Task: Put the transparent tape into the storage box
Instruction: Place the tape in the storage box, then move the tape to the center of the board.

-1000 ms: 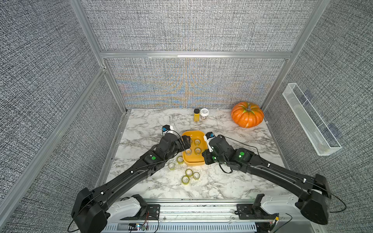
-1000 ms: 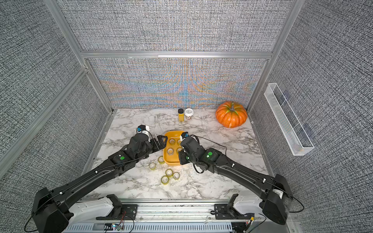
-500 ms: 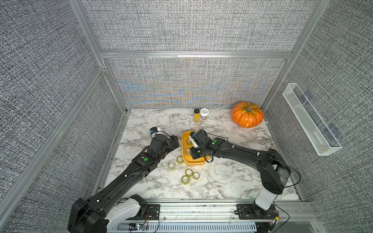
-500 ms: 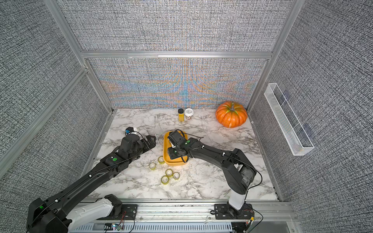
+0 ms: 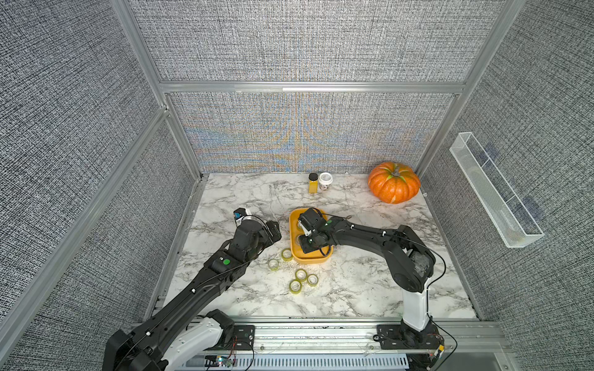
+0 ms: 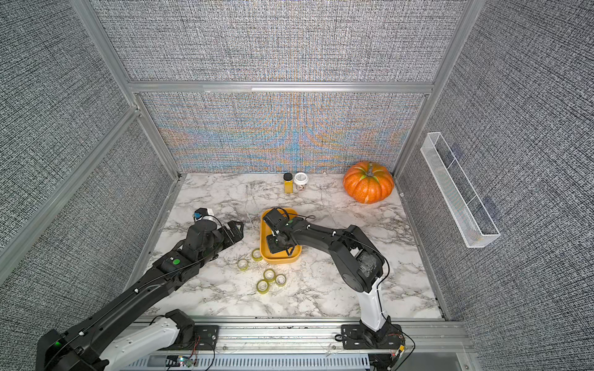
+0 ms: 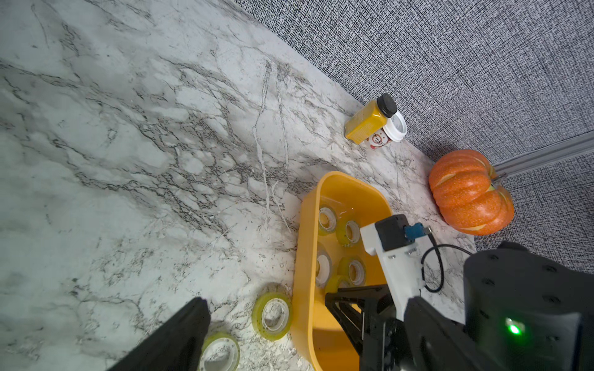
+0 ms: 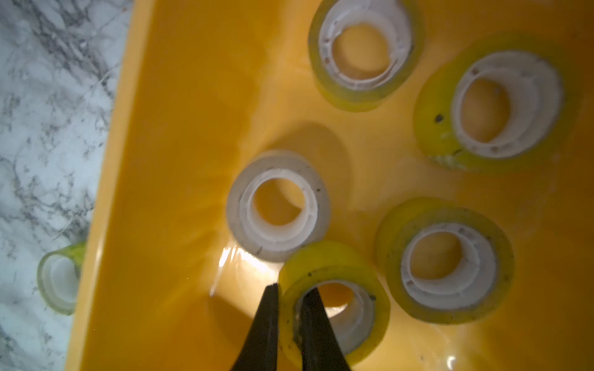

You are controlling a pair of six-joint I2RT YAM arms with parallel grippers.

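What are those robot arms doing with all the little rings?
They are moving tape rolls into the yellow box. The right end effector is down in the box, its fingers either side of the wall of one roll; four others lie there. The left end effector is open, hovering beside the box. Five rolls wait on the table.

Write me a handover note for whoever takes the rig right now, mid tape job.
Left gripper: open, empty, over the marble table beside the yellow tub.
Right gripper: inside the tub, shut on the wall of a yellow-green tape roll.
Done: four rolls lie in the tub, three yellow-green, one grey.
Left: release the held roll, then box five rolls on the table: one next to the tub, four farther from it.
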